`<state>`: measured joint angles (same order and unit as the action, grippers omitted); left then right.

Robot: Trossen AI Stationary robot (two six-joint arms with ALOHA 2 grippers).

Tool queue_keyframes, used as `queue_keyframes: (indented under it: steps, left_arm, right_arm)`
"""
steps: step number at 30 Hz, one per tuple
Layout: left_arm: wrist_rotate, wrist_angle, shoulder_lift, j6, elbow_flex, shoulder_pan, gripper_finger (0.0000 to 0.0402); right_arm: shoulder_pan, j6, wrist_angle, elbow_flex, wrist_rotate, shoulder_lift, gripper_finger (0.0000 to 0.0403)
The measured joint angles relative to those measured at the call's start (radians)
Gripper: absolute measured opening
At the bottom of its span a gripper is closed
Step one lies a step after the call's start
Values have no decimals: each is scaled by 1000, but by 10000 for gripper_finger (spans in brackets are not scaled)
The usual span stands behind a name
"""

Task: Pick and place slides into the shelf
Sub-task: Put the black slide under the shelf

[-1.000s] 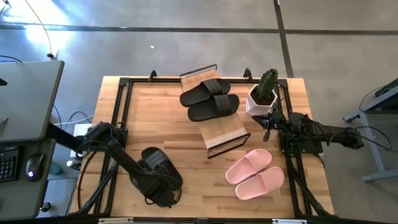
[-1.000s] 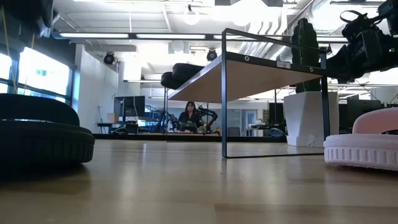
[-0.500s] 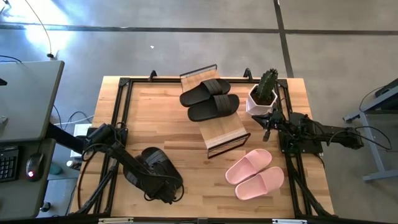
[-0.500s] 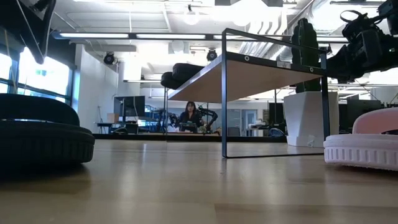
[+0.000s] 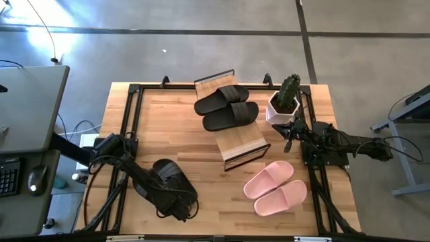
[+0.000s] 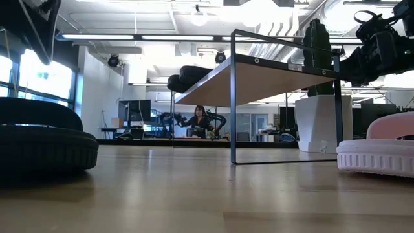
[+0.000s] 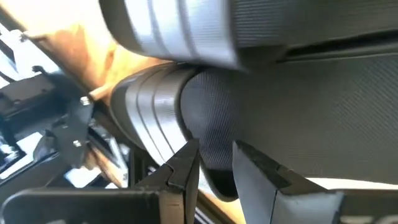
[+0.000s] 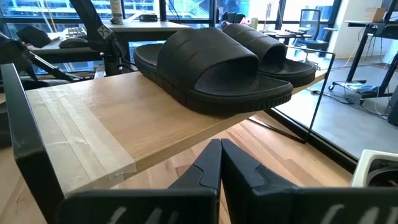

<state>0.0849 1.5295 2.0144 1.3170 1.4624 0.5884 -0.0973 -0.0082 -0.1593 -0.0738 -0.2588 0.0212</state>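
Note:
A black pair of slides (image 5: 226, 107) rests on the top board of the slanted wooden shelf (image 5: 243, 140); it also shows in the right wrist view (image 8: 211, 68). A second black pair (image 5: 168, 176) lies on the table at the near left, soles down. My left gripper (image 5: 177, 210) hangs just over it, open by a narrow gap (image 7: 216, 157). In the low view one of its fingers (image 6: 40, 32) ends clear above the slide (image 6: 39, 139). The pink pair (image 5: 275, 188) lies near right. My right gripper (image 8: 221, 149) waits shut beside the shelf.
A white pot with a cactus (image 5: 283, 106) stands at the far right, just beyond my right gripper (image 5: 289, 138). A black metal frame (image 5: 127, 134) runs around the table top. Bare wood lies between the black pair and the pink pair.
My left gripper has shifted level over the black pair on the table; its finger now shows further in at the top left of the low view than it did a second ago. The slides have stayed where they were.

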Motion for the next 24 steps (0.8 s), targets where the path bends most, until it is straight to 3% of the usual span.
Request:
queue_keyframes:
  steps: [24]
  left_arm:
    - [63,47,0,-38,10,-19,83]
  right_arm:
    - [0,0,0,0,-20,0,0]
